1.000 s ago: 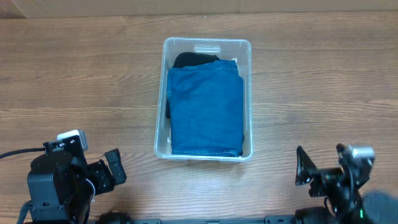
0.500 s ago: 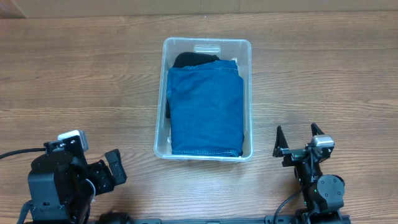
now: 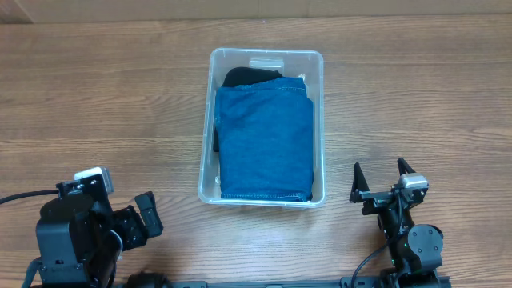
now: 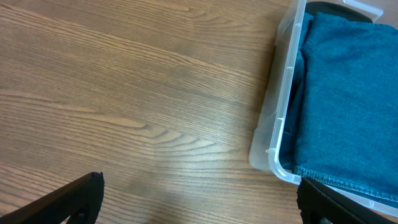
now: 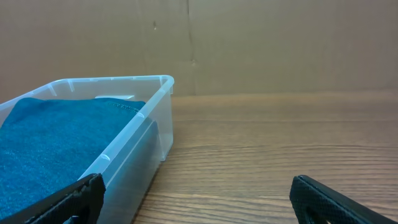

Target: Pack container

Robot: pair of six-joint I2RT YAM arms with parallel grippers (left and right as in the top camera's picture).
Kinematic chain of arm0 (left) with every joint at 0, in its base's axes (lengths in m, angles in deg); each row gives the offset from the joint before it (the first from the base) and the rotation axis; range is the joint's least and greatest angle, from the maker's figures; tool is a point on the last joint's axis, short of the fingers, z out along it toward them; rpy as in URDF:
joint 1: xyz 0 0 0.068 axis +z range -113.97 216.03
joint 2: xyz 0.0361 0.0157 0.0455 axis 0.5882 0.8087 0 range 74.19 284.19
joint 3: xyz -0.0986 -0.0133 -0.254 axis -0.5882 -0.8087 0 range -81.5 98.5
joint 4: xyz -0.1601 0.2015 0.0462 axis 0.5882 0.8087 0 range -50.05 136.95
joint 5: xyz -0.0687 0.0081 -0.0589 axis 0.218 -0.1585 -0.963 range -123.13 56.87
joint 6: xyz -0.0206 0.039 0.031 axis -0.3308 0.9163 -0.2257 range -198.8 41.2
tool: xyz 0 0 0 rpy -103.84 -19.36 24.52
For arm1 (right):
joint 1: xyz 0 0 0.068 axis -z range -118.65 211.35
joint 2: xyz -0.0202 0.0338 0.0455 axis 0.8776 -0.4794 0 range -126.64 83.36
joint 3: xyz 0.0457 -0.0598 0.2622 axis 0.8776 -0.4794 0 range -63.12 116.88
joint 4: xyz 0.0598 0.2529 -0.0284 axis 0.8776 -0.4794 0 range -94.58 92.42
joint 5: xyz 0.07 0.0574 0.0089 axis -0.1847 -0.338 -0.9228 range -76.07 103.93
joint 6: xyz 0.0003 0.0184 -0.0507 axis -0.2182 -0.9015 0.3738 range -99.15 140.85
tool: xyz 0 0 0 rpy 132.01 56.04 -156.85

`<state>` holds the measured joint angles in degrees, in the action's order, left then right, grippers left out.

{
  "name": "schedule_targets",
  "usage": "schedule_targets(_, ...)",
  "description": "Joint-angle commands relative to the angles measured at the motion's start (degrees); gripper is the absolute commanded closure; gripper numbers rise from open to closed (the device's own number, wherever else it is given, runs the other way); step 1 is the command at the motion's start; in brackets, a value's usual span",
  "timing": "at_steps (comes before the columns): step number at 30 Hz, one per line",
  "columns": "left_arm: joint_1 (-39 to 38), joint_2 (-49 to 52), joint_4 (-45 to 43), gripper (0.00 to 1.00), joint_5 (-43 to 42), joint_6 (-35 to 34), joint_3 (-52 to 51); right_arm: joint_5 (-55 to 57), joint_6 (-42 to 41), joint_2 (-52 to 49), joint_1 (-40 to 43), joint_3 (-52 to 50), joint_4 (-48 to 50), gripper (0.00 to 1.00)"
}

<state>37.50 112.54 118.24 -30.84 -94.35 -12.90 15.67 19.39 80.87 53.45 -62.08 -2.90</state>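
The clear container point(image 3: 266, 53) stands at the table's middle. In it lies folded blue denim point(image 3: 264, 140) on top of a black garment point(image 3: 248, 76). My left gripper point(image 3: 138, 220) is open and empty at the front left, well clear of the bin. In the left wrist view point(image 4: 199, 202) the container's corner point(image 4: 277, 124) and the denim point(image 4: 348, 93) lie to the right. My right gripper point(image 3: 380, 180) is open and empty, just right of the bin's front right corner. In the right wrist view point(image 5: 199, 199) the container wall point(image 5: 134, 134) and denim point(image 5: 56, 137) are at left.
The wooden table point(image 3: 96, 104) extends on both sides of the bin. A brown cardboard wall point(image 5: 249, 43) stands behind the table's far edge.
My right arm swung in from the far right front corner to a spot nearer the bin, fingers pointing forward, then settled. The left arm and the bin have not moved.
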Motion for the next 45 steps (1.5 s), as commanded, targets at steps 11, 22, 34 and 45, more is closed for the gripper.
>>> schedule_targets(11,-0.4,-14.7,-18.3,0.00,0.4,6.7,-19.2,-0.1,0.3,0.2,0.1,-0.3,0.2,0.00)
schedule_targets(22,-0.4,-36.3,-85.9,0.00,-4.2,11.3,-67.8,-0.1,0.3,0.2,0.1,-0.3,0.2,0.00)
schedule_targets(34,-0.4,-34.3,-73.6,0.00,-3.3,11.3,-68.1,-0.1,0.3,0.2,0.1,-0.3,0.2,0.00)
schedule_targets(45,-0.4,-34.3,-73.6,0.00,-3.3,11.3,-68.1,-0.1,0.3,0.2,0.1,-0.3,0.2,0.00)
